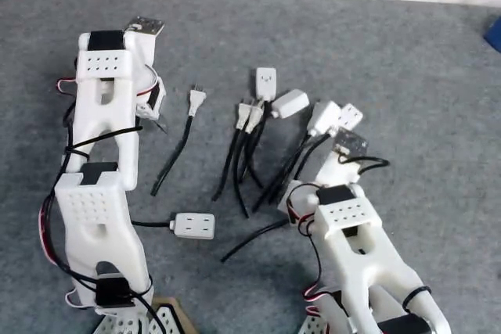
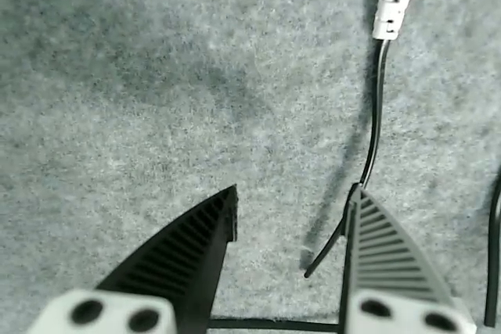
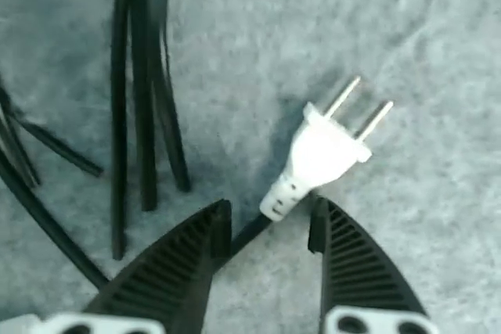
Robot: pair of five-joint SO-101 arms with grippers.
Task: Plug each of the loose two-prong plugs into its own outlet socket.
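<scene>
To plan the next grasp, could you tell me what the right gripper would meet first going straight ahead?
Most likely the white two-prong plug: its cord end lies just ahead of the open right gripper, though the gripper's height above it is unclear.

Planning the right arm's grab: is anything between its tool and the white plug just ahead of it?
Nothing visible does. The right tool is open and the plug lies on bare carpet just beyond its tips. The black cords lie off to one side.
</scene>
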